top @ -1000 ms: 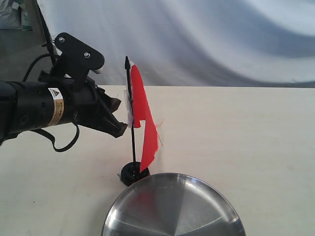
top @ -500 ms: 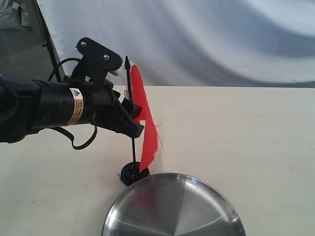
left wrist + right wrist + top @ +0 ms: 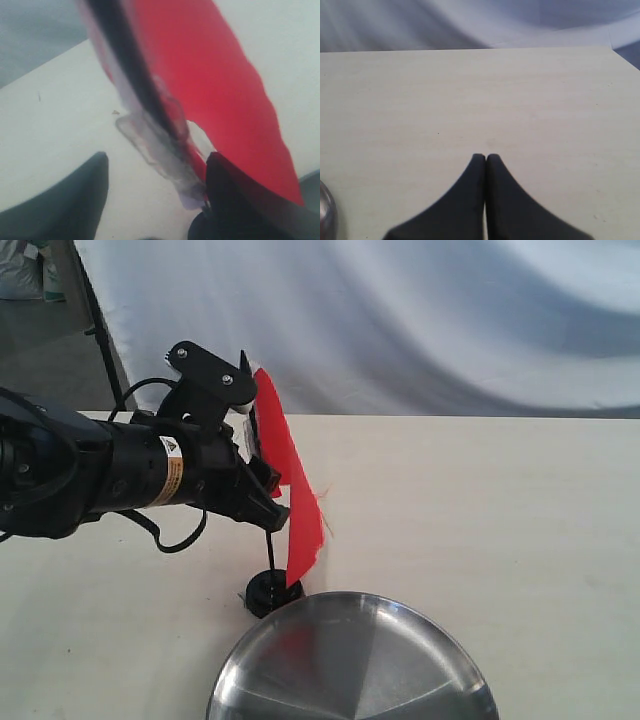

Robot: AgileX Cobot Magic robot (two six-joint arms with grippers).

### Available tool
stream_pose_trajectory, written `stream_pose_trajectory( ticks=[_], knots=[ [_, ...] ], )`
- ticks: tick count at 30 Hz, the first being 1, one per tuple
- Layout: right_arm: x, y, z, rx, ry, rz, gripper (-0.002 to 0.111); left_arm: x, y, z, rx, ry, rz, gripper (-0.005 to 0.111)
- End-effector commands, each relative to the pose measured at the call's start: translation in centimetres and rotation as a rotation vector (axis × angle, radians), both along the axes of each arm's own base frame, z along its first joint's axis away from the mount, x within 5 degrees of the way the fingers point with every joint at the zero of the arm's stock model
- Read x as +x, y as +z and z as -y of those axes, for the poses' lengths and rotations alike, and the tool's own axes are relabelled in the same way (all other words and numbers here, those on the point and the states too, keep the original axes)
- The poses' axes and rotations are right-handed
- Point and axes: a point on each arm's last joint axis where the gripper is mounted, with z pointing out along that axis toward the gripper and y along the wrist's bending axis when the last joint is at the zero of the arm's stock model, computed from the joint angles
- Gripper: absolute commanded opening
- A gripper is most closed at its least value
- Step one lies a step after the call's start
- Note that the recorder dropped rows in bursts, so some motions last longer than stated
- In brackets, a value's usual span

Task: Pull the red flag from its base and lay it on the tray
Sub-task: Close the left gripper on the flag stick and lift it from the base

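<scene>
Vs 1 s ago: the left arm has moved in from the tabletop's (image 3: 480,500) left edge toward the red flag (image 3: 295,500). The left hand (image 3: 270,508), then short of the stick, is now at the stick about halfway up. The stick stood near upright; now its tip leans toward the left edge, and the cloth's top has shifted with it. The base (image 3: 266,592) and tray (image 3: 400,660) are unmoved. The stick's foot is still seated in the base.

Left hand: the fingers (image 3: 75,200) are apart. In the left wrist view the black stick, white strip and a clear plastic sleeve run through the gap between them. They are close against one finger and well clear of the other. Contact with that near finger is hard to confirm because of blur. The red cloth hangs past the hand on the side away from the arm, its lower end down near the base.

The base sits on the tabletop just beside the tray's rim, on the tray's far-left side. The tray lies toward the near edge, with a red reflection in the steel.

Right hand (image 3: 485,157): the fingers are pressed together, holding nothing, over bare tabletop. It is not seen in the exterior view. A sliver of tray rim shows at the edge of the right wrist view.
</scene>
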Motion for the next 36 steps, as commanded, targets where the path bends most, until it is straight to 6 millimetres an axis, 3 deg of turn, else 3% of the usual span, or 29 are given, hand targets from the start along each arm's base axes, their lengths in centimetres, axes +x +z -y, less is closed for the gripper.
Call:
stream_pose_trajectory(
  ticks=[1,8,10,15,25,36],
  knots=[
    [0.0,0.1,0.0,-0.006,-0.002,0.003,0.0,0.3,0.4,0.2,0.007,0.006,0.019,0.054],
    [0.0,0.1,0.0,-0.006,-0.002,0.003,0.0,0.4,0.5,0.3,0.0,0.003,0.022,0.051],
    [0.0,0.1,0.0,-0.006,-0.002,0.003,0.0,0.4,0.5,0.3,-0.001,0.004,0.022,0.04],
    [0.0,0.1,0.0,-0.006,-0.002,0.003,0.0,0.3,0.5,0.3,-0.006,0.0,0.019,0.0],
    [0.0,0.1,0.0,-0.006,-0.002,0.003,0.0,0.1,1.2,0.2,0.01,-0.018,0.047,0.0],
    [0.0,0.1,0.0,-0.006,-0.002,0.003,0.0,-3.2,8.7,-1.2,-0.108,-0.054,0.243,0.0]
  ],
)
